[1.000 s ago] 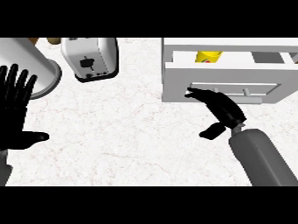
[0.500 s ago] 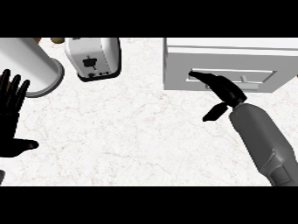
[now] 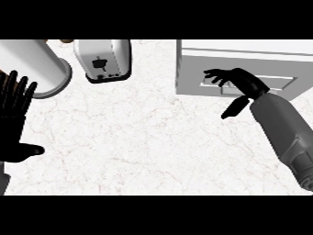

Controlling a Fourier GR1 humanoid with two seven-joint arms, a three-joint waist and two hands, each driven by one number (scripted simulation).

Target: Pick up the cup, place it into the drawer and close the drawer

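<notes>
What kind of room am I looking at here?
Most likely a kitchen. A toaster stands on a white marbled counter, a white cylinder, maybe a paper-towel roll, beside it. At the right is a white drawer unit, its drawer front under the robot's right hand.

right hand [image 3: 238, 82] has pushed the drawer [image 3: 250, 73] fully shut.

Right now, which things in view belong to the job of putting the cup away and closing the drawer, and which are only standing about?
Belong to the job:
drawer, looks closed
right hand, at the drawer's front
The cup does not show.

Only standing about:
toaster
white cylinder
left hand, resting open
</notes>
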